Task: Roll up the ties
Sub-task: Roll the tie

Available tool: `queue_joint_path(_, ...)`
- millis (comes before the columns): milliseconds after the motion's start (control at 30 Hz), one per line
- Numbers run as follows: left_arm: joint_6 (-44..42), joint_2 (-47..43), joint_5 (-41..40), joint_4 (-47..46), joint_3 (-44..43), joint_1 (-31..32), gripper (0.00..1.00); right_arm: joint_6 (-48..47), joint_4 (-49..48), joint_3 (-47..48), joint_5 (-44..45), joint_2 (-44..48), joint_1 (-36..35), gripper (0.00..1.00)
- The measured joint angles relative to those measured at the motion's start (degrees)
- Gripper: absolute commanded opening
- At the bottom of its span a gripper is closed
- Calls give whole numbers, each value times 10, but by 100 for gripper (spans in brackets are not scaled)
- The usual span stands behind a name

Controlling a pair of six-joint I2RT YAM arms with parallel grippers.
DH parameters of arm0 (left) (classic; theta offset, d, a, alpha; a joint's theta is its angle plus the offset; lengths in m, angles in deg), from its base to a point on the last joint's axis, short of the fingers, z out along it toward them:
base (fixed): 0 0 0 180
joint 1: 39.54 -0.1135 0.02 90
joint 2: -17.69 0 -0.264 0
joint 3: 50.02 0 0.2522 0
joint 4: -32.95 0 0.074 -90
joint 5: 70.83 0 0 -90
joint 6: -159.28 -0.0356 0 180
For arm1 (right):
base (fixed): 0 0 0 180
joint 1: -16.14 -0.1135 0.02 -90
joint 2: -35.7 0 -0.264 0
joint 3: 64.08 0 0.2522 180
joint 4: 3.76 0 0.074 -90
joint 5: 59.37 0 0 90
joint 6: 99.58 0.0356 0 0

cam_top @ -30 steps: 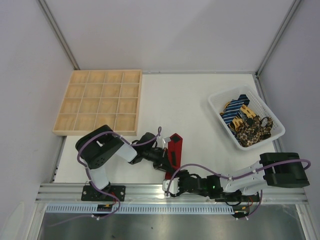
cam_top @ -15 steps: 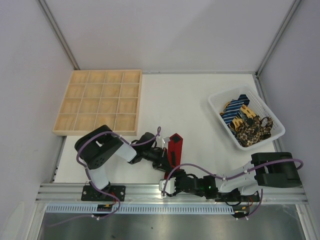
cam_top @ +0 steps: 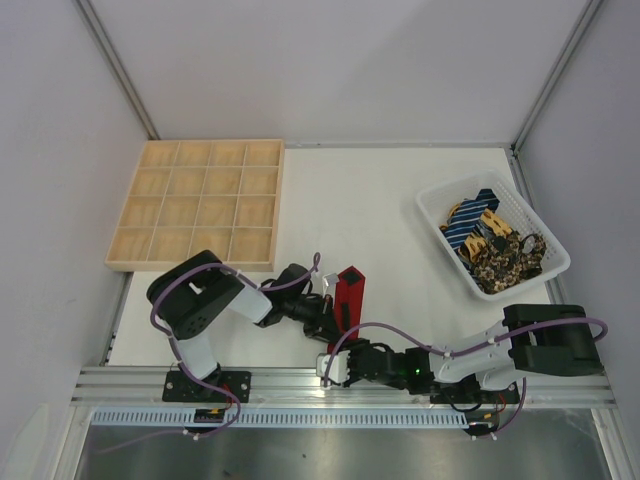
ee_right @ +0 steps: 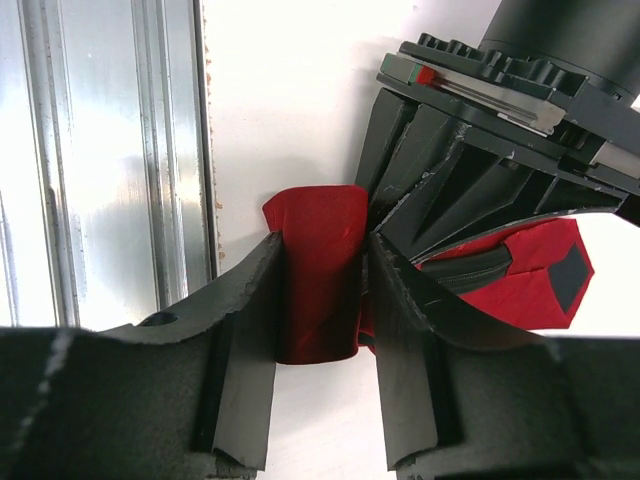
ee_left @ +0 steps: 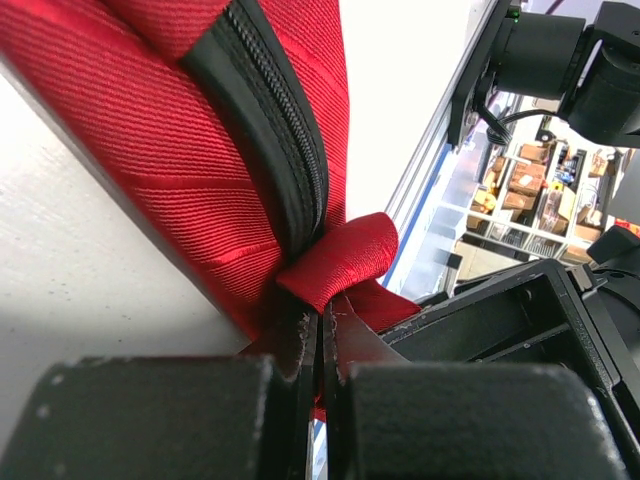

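A wooden tray [cam_top: 196,205] of small square compartments sits at the far left of the table [cam_top: 390,200], its left side along the table's left edge and its far side close to the back wall. Just in front of it the left arm folds low over the table, and the left gripper [cam_top: 330,322] is clenched on a fold of the red tie [cam_top: 347,297]; the left wrist view shows its two jaws pressed together with a pinch of red fabric [ee_left: 340,262] caught between them and a black inner strip of the tie running beside it. The red tie lies flat on the table near the front edge, roughly at mid-width, reaching back from the grippers toward the open middle of the table. The right arm stretches leftward along the aluminium front rail [cam_top: 300,382], and the right gripper [cam_top: 335,366] meets the tie's near end right at the table's front edge; in the right wrist view its fingers [ee_right: 255,300] stand on either side of a rolled red end [ee_right: 318,270], touching it on both sides, with the left gripper just beyond. A broad bare stretch of table lies behind the grippers. At the far right a white basket [cam_top: 437,200] holds the other ties [cam_top: 495,245], navy-striped, mustard and speckled, close to the table's right edge.
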Motion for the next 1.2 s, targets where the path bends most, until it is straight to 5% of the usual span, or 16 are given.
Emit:
queue_joint_path(333,-3,1,3,4,-3,-1,0,1,11,-1,4,0,-22,24)
queue_joint_path(400,-3,1,4,4,-3,-1,0,1,11,-1,5,0,-24,11)
queue_joint_path(600,-3,1,4,4,-3,-1,0,5,12,-3,8,5,-23,8)
queue_joint_path(667,-3,1,3,4,-2,-1,9,9,12,-3,6,6,-17,0)
queue_joint_path(900,-7,-35,-17,17,5,1,45,32,34,-3,-45,31,19,0)
queue_joint_path(1200,-50,-146,-102,144,8,-10,52,62,99,-2,-112,105,68,0)
